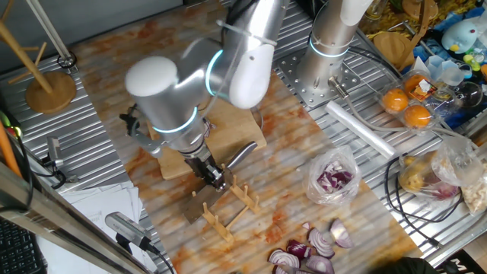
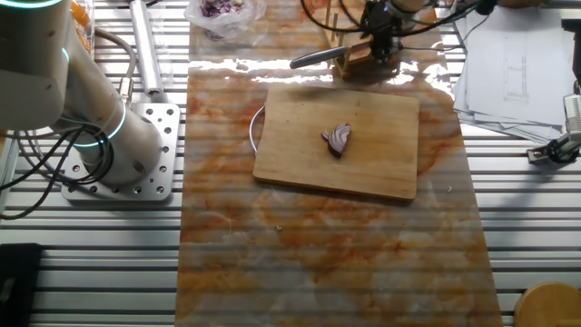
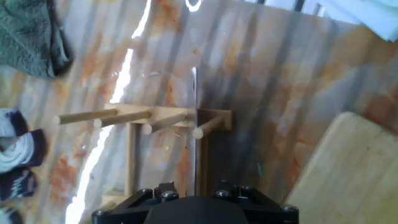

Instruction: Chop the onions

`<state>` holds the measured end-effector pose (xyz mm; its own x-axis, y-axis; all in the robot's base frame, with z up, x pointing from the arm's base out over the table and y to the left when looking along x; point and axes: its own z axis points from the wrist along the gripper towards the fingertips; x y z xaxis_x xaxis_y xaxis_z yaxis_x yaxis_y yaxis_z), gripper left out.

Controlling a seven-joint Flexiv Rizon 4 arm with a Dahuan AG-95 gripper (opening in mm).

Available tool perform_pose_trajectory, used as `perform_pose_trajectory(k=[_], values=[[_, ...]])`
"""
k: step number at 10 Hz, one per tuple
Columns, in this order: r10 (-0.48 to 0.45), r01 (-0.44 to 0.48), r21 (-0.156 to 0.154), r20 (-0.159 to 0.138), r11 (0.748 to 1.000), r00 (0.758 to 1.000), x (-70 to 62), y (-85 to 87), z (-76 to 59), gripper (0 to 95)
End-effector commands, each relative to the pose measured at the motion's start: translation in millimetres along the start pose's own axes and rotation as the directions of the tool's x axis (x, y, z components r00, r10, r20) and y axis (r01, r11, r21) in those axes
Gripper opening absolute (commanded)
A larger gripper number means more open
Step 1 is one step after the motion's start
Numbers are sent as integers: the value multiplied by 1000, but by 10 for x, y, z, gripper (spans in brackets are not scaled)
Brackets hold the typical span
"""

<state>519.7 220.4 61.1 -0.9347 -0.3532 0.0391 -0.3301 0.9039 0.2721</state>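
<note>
A small piece of red onion (image 2: 338, 138), purple with whitish layers, lies near the middle of the wooden cutting board (image 2: 381, 145). In one fixed view my arm hides it, and only part of the board (image 1: 237, 128) shows. My gripper (image 1: 215, 179) (image 2: 377, 41) is off the board, right above a wooden peg rack (image 1: 232, 205) (image 2: 365, 64) (image 3: 134, 118). A knife (image 3: 194, 93) stands on edge in the rack, and its grey handle (image 1: 242, 154) (image 2: 313, 60) sticks out beside my gripper. My fingers are at the knife, but their grip on it cannot be told.
A clear bag of purple chunks (image 1: 333, 180) (image 2: 222, 9) and several larger onion wedges (image 1: 312, 251) (image 3: 15, 162) lie past the rack. A green cloth (image 3: 31, 31), a box of oranges (image 1: 407, 99), a wooden stand (image 1: 49, 87), papers (image 2: 517, 54) and a second arm base (image 2: 109, 145) ring the mat.
</note>
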Motion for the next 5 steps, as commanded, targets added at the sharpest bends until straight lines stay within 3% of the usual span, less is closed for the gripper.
perform_pose_trajectory(k=[1, 5], values=[[0, 0, 1, -3, 1000, 1000, -12, -3, 37, 380], [21, -21, -1, -1, 1000, 1000, 5, -2, 141, 380]])
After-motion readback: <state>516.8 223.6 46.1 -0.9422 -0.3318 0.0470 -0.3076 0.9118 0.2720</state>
